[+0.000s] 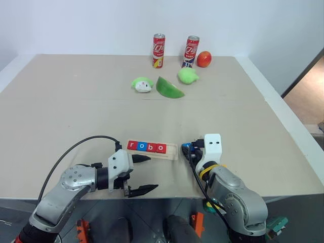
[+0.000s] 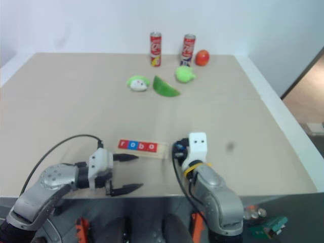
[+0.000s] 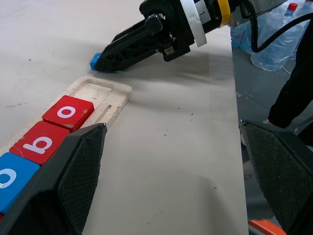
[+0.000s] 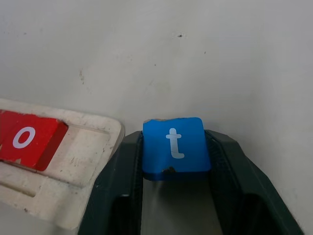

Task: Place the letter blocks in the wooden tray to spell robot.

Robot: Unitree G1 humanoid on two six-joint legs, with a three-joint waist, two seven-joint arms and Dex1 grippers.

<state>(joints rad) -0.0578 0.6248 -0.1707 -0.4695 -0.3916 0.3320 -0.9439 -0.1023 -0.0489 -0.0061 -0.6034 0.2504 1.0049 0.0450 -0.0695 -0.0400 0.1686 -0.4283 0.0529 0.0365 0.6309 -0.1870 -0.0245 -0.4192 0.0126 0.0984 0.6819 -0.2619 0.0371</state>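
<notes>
r,o,b,o in wooden tray [image 1: 171, 151] | t block [image 4: 175, 145] just right of it

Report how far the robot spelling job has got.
Done: four blocks, r, o, b, o, sit in the wooden tray. In hand: the blue t block sits between the right gripper's fingers on the table, just off the tray's open end. Left: set the t into the last slot. The left gripper stands open beside the tray.

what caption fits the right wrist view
Blue t block between the right gripper fingers, beside the wooden tray's empty last slot.
</notes>
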